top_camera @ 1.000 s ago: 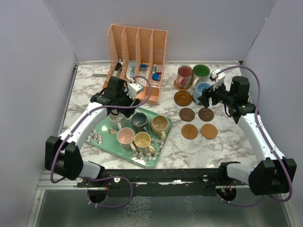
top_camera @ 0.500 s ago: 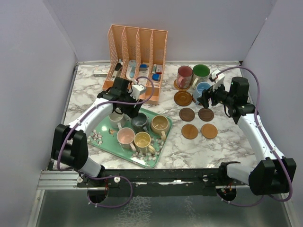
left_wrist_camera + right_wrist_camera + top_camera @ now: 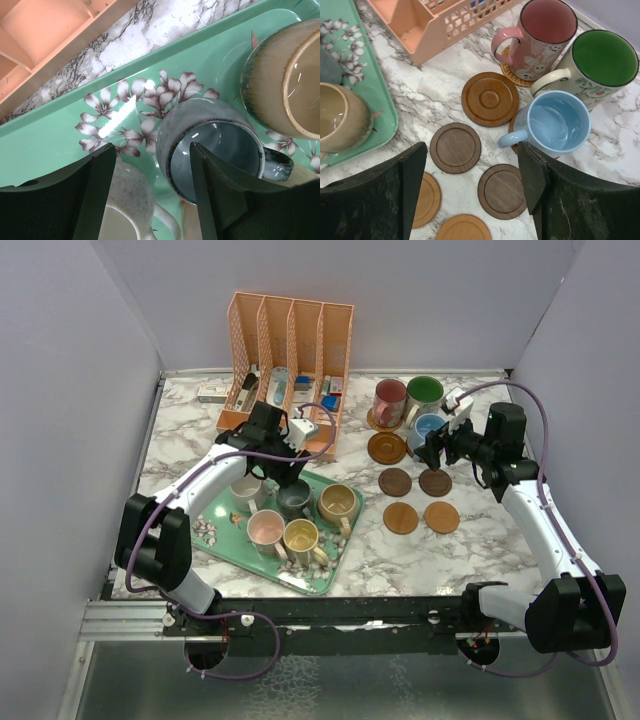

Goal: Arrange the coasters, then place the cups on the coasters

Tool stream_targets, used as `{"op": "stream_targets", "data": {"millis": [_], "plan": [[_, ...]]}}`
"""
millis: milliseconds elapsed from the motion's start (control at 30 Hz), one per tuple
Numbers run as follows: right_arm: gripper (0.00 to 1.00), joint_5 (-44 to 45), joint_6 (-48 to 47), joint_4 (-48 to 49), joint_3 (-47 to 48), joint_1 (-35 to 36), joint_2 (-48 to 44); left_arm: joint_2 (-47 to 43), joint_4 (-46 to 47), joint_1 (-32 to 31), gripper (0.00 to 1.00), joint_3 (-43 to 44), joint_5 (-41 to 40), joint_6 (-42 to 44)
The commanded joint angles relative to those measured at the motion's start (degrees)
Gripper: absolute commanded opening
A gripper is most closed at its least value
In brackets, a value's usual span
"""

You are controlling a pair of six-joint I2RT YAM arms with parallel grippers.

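On the green floral tray (image 3: 318, 578) stand several cups: cream (image 3: 245, 490), grey-blue (image 3: 293, 498), tan (image 3: 337, 503), pink (image 3: 265, 527) and yellow (image 3: 300, 536). My left gripper (image 3: 283, 468) hangs open over the tray. In the left wrist view the left gripper (image 3: 150, 150) straddles the near wall of the grey-blue cup (image 3: 210, 145), one finger over the cream cup (image 3: 125, 200). Maroon (image 3: 389, 400), green (image 3: 424, 393) and blue (image 3: 430, 428) cups sit on coasters. Several bare coasters (image 3: 395, 482) lie below them. My right gripper (image 3: 472, 150) is open above these coasters (image 3: 502, 190), beside the blue cup (image 3: 557, 122).
An orange slotted file rack (image 3: 290, 350) with small items stands at the back, close behind the left gripper. A small white box (image 3: 211, 393) lies to its left. Grey walls close in the marble table (image 3: 400, 560) on three sides.
The left arm has moved slightly right and down, toward the grey-blue cup. The right arm and all the cups have stayed put.
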Motion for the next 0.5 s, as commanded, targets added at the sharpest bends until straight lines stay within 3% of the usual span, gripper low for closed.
{"op": "stream_targets", "data": {"millis": [0,200,467], "plan": [[0.73,-7.86,-2.65,-2.31,0.87,-0.28,0.37,0.05,0.78,-1.48,0.63,1.51,-2.41,1.51],[0.69,-13.93,-2.66,-3.88,2.47,1.35,2.77,-1.79,2.82,-1.74,0.66,0.14,-2.05,2.54],[0.67,-9.96,-2.45,-1.84,4.64,12.97,8.71,-6.04,5.7,-1.67,0.71,-2.58,-4.81,2.88]]}}
